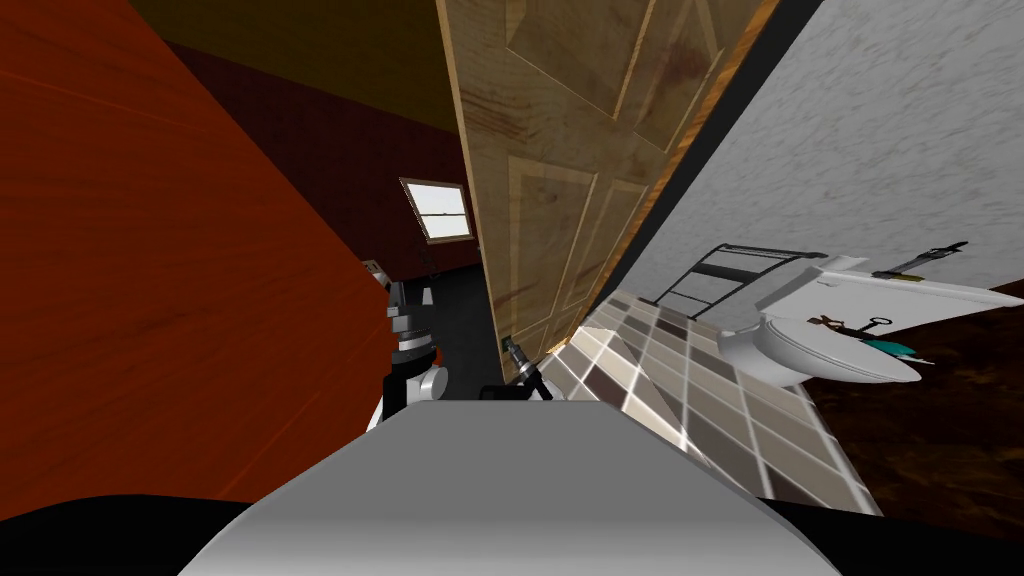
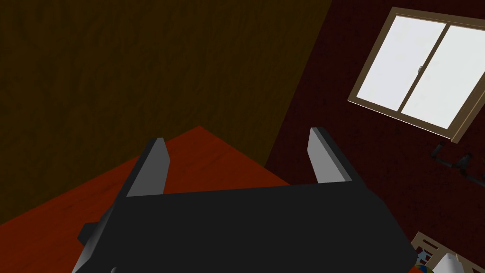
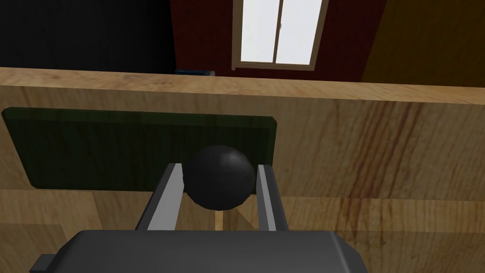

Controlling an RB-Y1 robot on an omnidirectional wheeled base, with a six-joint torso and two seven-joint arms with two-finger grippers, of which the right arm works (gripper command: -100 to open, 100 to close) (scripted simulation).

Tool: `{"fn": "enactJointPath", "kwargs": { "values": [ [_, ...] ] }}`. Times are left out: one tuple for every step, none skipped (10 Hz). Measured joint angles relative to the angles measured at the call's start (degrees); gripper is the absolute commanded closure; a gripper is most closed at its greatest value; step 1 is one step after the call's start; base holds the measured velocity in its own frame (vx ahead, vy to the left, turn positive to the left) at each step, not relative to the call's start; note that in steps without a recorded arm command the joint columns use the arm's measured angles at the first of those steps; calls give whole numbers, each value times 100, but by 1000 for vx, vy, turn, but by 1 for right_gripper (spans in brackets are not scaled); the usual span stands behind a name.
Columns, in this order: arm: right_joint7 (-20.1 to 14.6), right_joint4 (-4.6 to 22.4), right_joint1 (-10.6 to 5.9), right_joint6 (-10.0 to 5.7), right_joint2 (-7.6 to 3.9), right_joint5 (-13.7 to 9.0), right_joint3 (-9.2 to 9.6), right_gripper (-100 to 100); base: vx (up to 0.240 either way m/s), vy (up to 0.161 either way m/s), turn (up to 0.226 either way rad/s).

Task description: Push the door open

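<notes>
A light wooden panelled door [image 1: 560, 150] stands ajar in front of me, its free edge turned towards me. In the right wrist view a round black knob [image 3: 219, 176] sticks out from a dark plate [image 3: 94, 147] on the door [image 3: 379, 142]. My right gripper [image 3: 219, 166] is shut on the knob, one finger against each side. In the head view the right gripper [image 1: 515, 352] reaches the door's edge low down. My left gripper [image 2: 237, 147] is open and holds nothing. It is raised by the red-brown wall, left of the door [image 1: 400, 298].
A red-brown wall [image 1: 150, 250] runs close along my left. Beyond the door gap are a dark red wall and a window [image 1: 440, 210]. To the right lie a tiled floor [image 1: 680, 390], a white toilet [image 1: 800, 350], a dark rack [image 1: 720, 270] and a grey wall [image 1: 880, 150].
</notes>
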Motion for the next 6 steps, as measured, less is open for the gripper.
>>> {"fn": "enactJointPath", "kwargs": {
  "values": [
    [35, 132, -48, -34, 20, -21, -63, 100, 125, 112, -49],
    [61, 205, -75, -92, 19, -39, -114, 100, 133, 123, -31],
    [86, 199, -79, -99, 9, -55, -167, 100, 131, 131, -39],
    [116, 233, -120, -104, 21, -75, -227, 100, 149, 124, -51],
    [151, 205, -112, -91, 11, -93, -291, 100, 142, 125, -60],
    [176, 266, -150, -132, 9, -116, -357, 100, 143, 141, -104]
  ]
}}
